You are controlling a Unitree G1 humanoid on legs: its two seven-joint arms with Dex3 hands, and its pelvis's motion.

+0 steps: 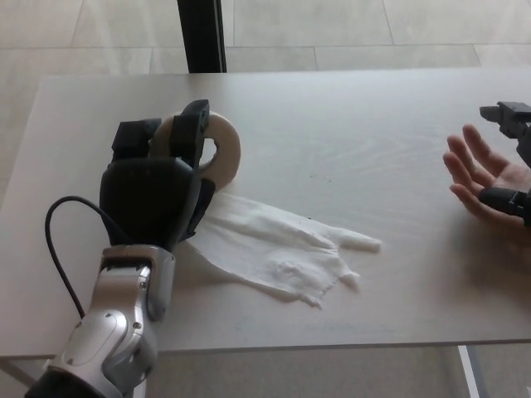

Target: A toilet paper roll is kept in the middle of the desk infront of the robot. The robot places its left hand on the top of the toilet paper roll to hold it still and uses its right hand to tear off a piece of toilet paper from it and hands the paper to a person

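Left robot hand (158, 186) sits on the toilet paper roll (217, 149) mid-desk (348, 108), fingers curled over it: we count the hold as done. Loose paper (282, 249) trails right, its far end ragged. Right robot hand (510, 157) at the far edge, fingers unclear, beside a person's open palm (481, 178). Tear and handover remain.

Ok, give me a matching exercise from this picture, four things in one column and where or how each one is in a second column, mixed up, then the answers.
Things:
1. left hand
2. toilet paper roll
3. loose paper sheet
4. person's hand

Places or states:
A. spread flat on the desk, ragged edge toward the right
B. palm up and open at the right edge
C. resting on top of the roll
D. on the desk under the black fingers, its hole showing

Pairs: 1-C, 2-D, 3-A, 4-B
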